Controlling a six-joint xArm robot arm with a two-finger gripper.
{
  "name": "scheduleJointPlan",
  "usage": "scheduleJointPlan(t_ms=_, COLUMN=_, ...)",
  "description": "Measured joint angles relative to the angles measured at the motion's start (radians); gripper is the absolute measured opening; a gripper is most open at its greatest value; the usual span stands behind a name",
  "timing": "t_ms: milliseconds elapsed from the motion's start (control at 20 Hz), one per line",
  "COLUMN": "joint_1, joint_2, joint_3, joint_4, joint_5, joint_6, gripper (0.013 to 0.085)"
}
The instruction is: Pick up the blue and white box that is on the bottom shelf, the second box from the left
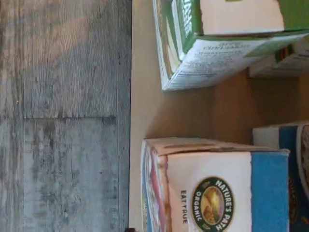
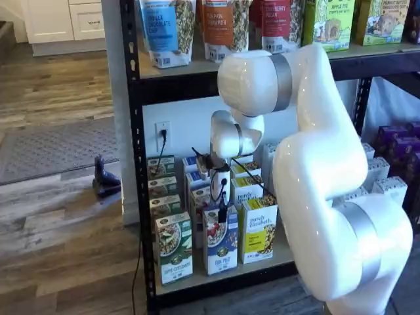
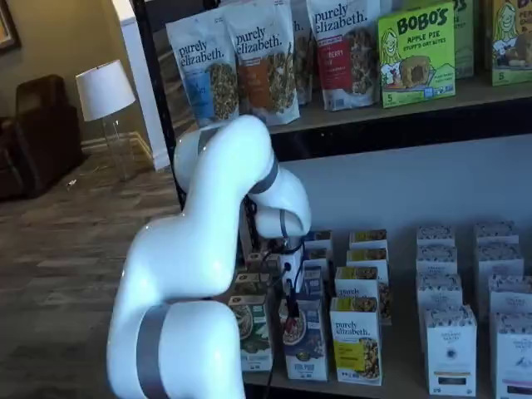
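The blue and white box (image 2: 220,248) stands upright at the front of the bottom shelf (image 2: 216,275), between a green-and-white carton (image 2: 174,251) and a yellow carton (image 2: 258,231). In the other shelf view the box (image 3: 305,342) sits just below the arm's wrist. My gripper (image 2: 223,211) hangs straight down over the box's top, its black fingers (image 3: 291,307) seen side-on with a cable beside them. They stand open, with nothing held. The wrist view looks down on the box's top (image 1: 212,193), with the green carton (image 1: 217,43) beside it.
More rows of the same cartons stand behind the front ones. White boxes (image 3: 450,349) fill the shelf's right side. The black rack post (image 2: 139,197) rises at the left. Pouches line the upper tier (image 2: 223,26). Grey wood floor (image 1: 63,116) lies in front of the shelf edge.
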Motion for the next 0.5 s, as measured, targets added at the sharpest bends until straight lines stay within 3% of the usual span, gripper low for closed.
scheduleJointPlan(t_ms=500, joint_1=0.001, joint_2=0.034, joint_3=-0.042, joint_4=-0.026, joint_5=0.02, joint_6=0.023, gripper=0.085)
